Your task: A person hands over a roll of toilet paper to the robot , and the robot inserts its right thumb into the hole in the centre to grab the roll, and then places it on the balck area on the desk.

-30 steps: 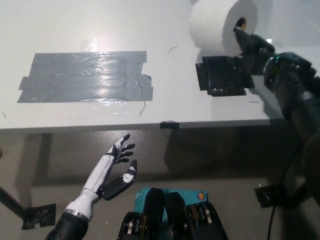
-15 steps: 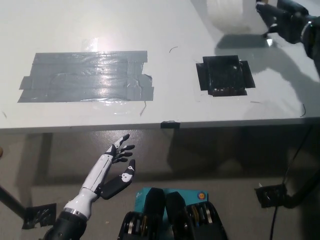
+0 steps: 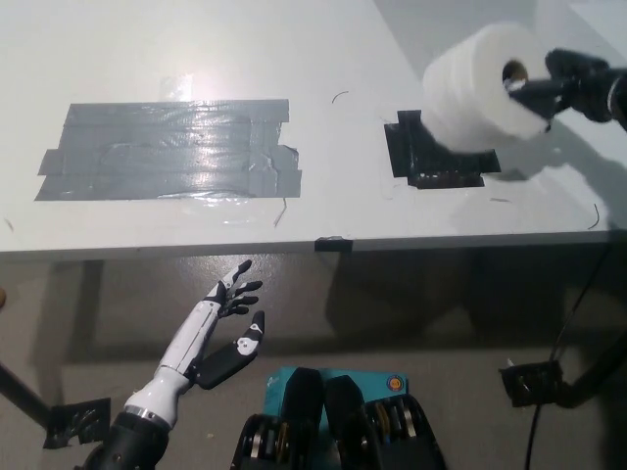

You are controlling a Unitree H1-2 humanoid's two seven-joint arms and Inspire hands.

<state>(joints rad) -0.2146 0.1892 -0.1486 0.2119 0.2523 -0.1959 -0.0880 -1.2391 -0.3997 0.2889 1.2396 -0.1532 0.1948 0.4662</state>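
A white roll of toilet paper hangs in the air at the upper right, its hole facing right. It covers the upper right corner of the black area on the white desk. My black right hand comes in from the right edge and is shut on the roll, with one finger reaching into the centre hole. Whether the roll touches the desk cannot be told. My white left hand rests open below the desk's front edge at the lower left.
A large patch of grey tape lies on the desk's left half. A small black mark sits on the front edge. On the floor lie a black bracket with a cable and a scrap of tape.
My right hand brought the roll from the top edge of the picture down and to the right, over the black area. The left hand has stayed put.
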